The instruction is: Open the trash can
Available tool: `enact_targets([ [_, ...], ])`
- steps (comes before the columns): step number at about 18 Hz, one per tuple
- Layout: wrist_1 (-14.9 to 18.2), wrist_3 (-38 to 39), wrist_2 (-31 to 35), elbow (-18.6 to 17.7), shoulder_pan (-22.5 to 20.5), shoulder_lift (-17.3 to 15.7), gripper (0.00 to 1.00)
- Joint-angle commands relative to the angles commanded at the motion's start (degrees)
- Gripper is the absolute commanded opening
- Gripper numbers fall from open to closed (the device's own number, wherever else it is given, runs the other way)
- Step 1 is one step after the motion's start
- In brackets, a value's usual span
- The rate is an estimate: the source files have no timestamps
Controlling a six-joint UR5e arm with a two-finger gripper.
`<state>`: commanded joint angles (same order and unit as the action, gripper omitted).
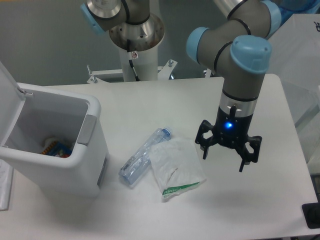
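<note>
The white trash can [60, 170] stands at the left of the table. Its hinged lid [9, 92] is raised at the far left, so the inside shows, with some colourful rubbish [56, 148] at the bottom. The grey push-button tab [87, 130] sits on its right rim. My gripper [225, 159] hangs over the table's right half, well to the right of the can, pointing down. Its fingers [206, 148] are spread apart and hold nothing.
A crushed clear plastic bottle [144, 157] and a white plastic bag with green print [175, 168] lie on the table [165, 100] between the can and my gripper. The arm's base column [136, 45] stands behind the table. A dark object [312, 216] sits at the right edge.
</note>
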<state>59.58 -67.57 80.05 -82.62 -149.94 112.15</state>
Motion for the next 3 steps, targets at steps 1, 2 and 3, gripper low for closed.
enact_targets([
  [1,0.9,-1.9,1.5,0.0,0.1,0.0,1.00],
  [2,1.2,-2.8,2.6,0.1,0.6,0.0,1.00],
  [3,1.3,-2.9,3.2,0.0,0.9,0.0,1.00],
])
